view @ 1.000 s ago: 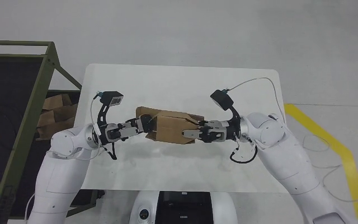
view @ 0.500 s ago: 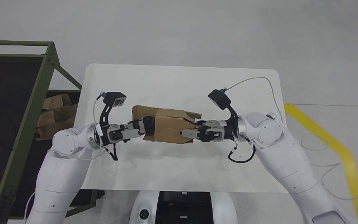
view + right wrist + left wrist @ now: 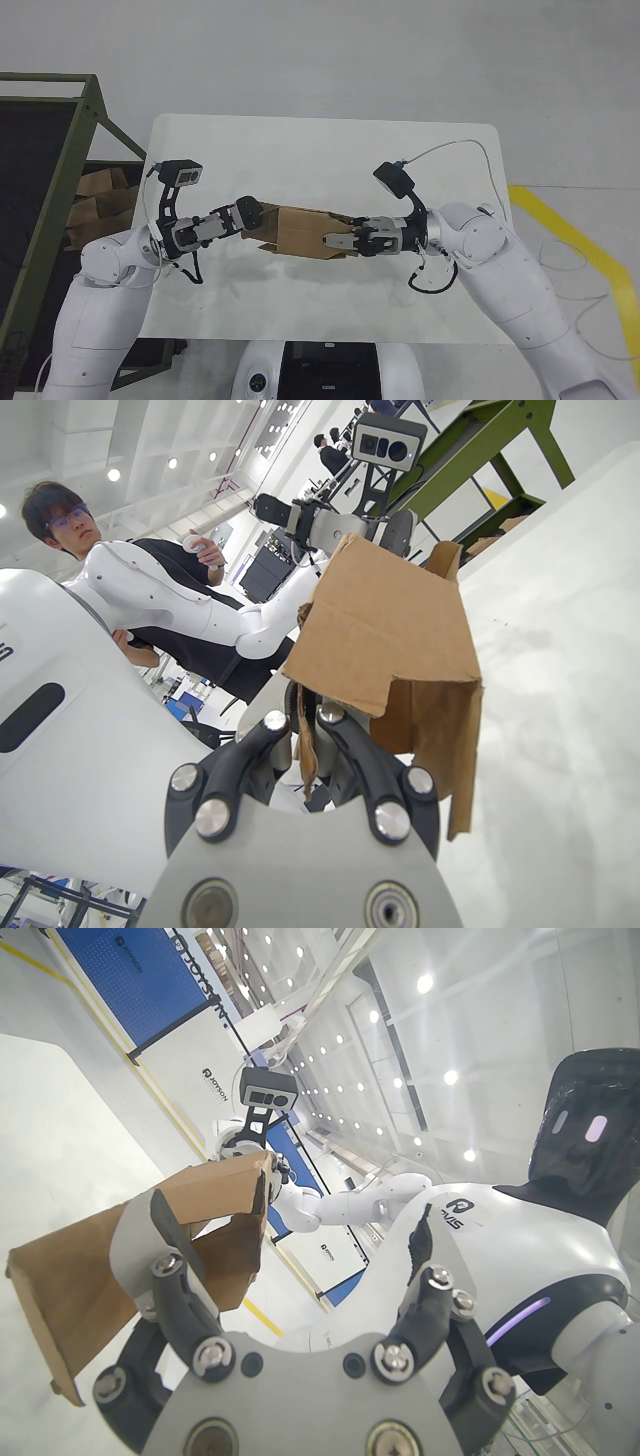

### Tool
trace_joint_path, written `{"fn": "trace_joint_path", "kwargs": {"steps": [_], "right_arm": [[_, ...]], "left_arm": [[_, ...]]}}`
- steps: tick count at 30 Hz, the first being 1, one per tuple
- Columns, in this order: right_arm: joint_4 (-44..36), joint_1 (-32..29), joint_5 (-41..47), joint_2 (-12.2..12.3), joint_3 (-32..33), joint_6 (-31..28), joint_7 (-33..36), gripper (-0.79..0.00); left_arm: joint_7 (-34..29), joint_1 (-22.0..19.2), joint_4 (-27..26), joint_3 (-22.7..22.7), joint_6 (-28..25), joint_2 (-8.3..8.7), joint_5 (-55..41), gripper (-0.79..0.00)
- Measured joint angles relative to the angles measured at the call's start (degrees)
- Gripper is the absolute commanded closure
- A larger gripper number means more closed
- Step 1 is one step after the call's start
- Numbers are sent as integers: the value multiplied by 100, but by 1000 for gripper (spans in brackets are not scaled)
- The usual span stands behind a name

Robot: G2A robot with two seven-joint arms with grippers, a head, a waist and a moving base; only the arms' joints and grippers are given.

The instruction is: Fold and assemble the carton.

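Note:
The brown carton (image 3: 300,232) is held above the middle of the white table (image 3: 320,140), partly opened into a sleeve with loose end flaps. At its right end, my right gripper (image 3: 335,240) is shut on a cardboard flap (image 3: 306,745), with the carton (image 3: 385,630) rising in front of it. My left gripper (image 3: 245,217) is at the carton's left end and open. One finger (image 3: 165,1228) lies against the carton (image 3: 75,1268); the other finger (image 3: 422,1243) stands well apart in free air.
A green-framed rack (image 3: 90,110) stands off the table's left side, with flat cardboard pieces (image 3: 100,200) beneath it. A yellow floor line (image 3: 560,225) runs to the right of the table. Bare tabletop surrounds the carton.
My left gripper pushed in against the carton's left end, then drew back leftwards with its wrist. The left flap now lies lower and the carton looks flatter. The right gripper stayed put.

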Motion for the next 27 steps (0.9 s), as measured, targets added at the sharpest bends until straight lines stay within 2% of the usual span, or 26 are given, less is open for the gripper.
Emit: {"fn": "trace_joint_path", "kwargs": {"steps": [10, 17, 27], "right_arm": [[-50, -69, -9, 27, 45, -15, -30, 0], [-44, -53, -3, 31, 27, -17, -39, 0], [-36, -9, 10, 37, 13, 25, -37, 0]], "left_arm": [[19, 224, -6, -167, -20, 34, -221, -785], [-186, 228, -67, 19, 186, 73, 107, -785], [-291, 106, -34, 266, 291, 115, 110, -785]]}}
